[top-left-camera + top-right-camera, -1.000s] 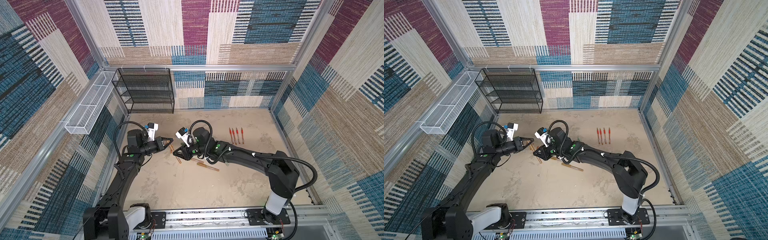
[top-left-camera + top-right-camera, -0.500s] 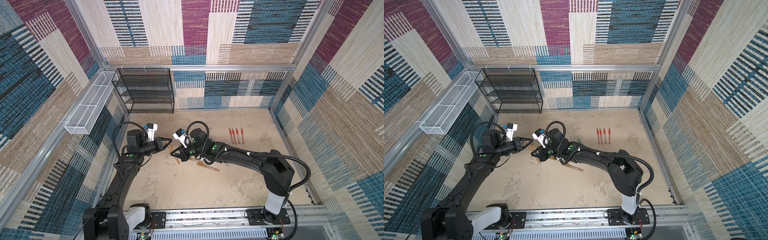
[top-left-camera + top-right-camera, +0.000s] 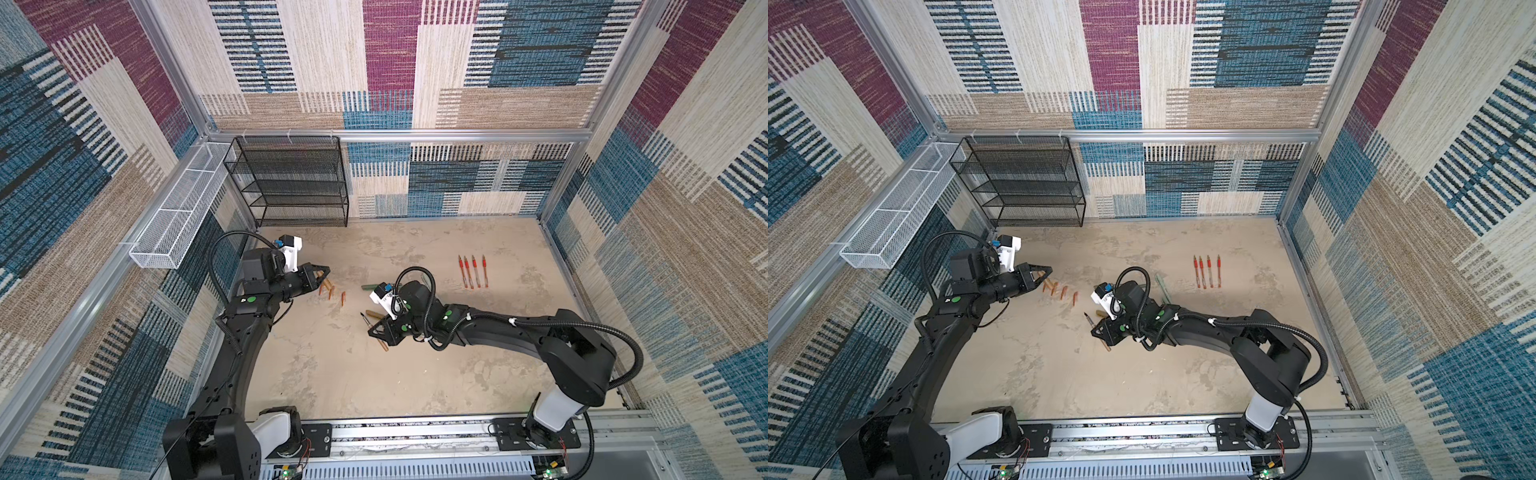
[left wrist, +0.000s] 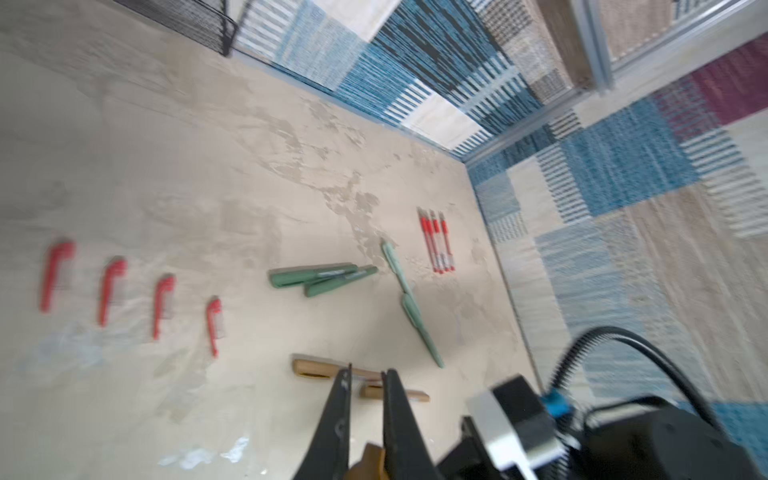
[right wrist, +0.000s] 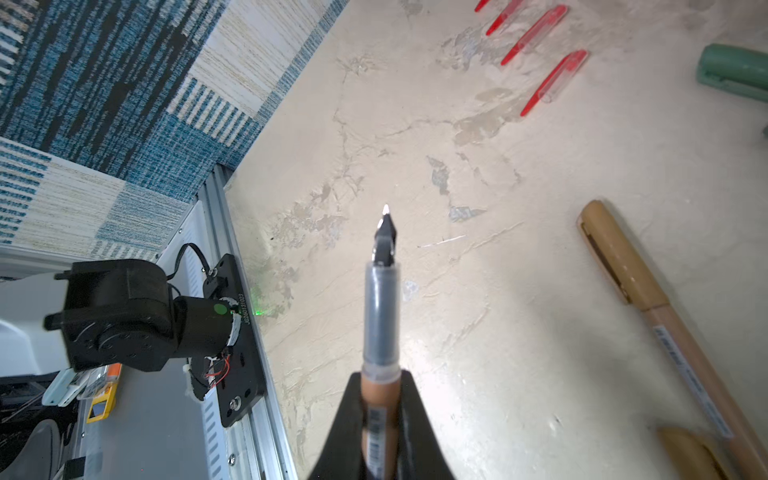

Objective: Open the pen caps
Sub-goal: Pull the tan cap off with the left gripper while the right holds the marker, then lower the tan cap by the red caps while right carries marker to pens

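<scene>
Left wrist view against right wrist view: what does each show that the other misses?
Only the left wrist view: four red pens lying side by side, and the left tool shut on a gold-bronze cap. Only the right wrist view: the right tool shut on an uncapped gold-bronze pen, dark nib exposed, and the left arm's base. Both: the row of red caps, a capped gold-bronze pen and the beige table.

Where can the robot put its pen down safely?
Bare: the front of the table, between the right arm and metal rail; also the back, between the black rack and red pens. Crowded: the middle, with red caps and green pens.
</scene>
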Controlling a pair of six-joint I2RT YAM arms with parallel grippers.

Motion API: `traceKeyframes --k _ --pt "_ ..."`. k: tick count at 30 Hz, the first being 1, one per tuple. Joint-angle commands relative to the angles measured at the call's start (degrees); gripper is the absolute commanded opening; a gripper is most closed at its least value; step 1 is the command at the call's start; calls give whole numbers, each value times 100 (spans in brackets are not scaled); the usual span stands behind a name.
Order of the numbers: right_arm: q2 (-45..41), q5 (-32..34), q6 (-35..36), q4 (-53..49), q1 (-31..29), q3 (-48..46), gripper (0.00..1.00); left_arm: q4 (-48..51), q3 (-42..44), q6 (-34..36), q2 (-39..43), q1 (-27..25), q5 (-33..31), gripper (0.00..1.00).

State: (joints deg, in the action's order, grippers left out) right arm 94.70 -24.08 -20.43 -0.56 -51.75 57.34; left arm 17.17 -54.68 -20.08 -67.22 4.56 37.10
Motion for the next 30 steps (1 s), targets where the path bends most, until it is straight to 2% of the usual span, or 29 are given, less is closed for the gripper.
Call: traceKeyframes --k 1,5,7,9,16,26,30 --pt "-255 579 107 -393 208 -60 0 594 -90 1023 -95 1 -1266 0" --pt "-729 1095 -78 -877 852 -315 0 944 -52 1951 -236 -19 -2401 0" --pt "-906 1308 11 -1021 1131 -468 0 855 64 2090 -405 -25 -3038 0" --pt "-1044 1437 83 -1177 1410 -578 0 771 132 2165 -602 -25 -3309 0" --pt "-1437 1864 162 -1431 2365 -1134 1 772 95 2111 -1451 -56 -3291 0" --pt "-1565 1816 280 -1375 3556 -1665 2 1030 -288 2141 -2543 -259 -3160 2" --pt "-1533 1822 333 -1309 3771 -1741 3 1017 -298 2189 -2781 -323 -3248 4"
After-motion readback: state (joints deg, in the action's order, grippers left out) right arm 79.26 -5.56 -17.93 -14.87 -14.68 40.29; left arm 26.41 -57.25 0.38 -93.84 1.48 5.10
